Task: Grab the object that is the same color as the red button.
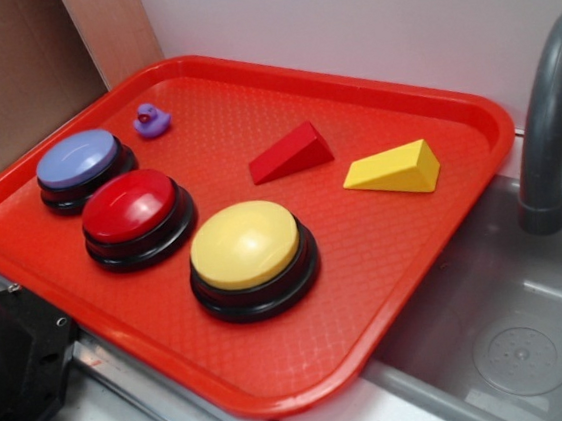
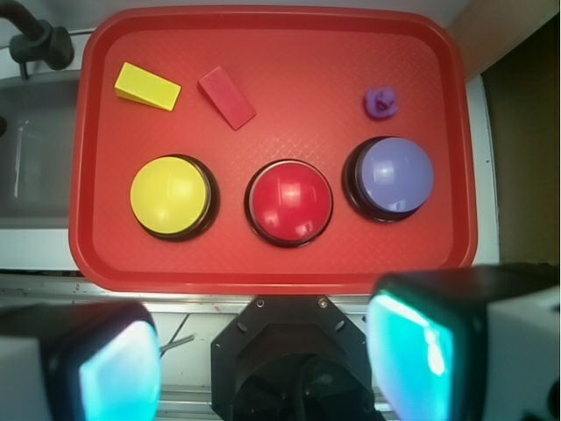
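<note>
The object, a small red wedge block (image 1: 290, 153) (image 2: 227, 97), lies on the red tray (image 1: 390, 289) (image 2: 272, 263) behind the buttons. The red button (image 1: 130, 206) (image 2: 288, 201) stands in the middle of a row of three on the tray. High above the tray's near edge, my gripper (image 2: 267, 360) is open, its two teal-padded fingers (image 2: 118, 373) wide apart with nothing between them. The gripper does not show in the exterior view. The red wedge is far from the fingers, across the tray.
A yellow button (image 1: 245, 244) (image 2: 169, 195) and a blue-purple button (image 1: 77, 158) (image 2: 392, 174) flank the red one. A yellow wedge (image 1: 394, 169) (image 2: 147, 86) lies beside the red wedge. A small purple duck (image 1: 151, 120) (image 2: 382, 103) sits near the tray's corner. A grey sink (image 1: 517, 347) with faucet (image 1: 552, 112) adjoins. The robot's black base (image 2: 289, 360) is below.
</note>
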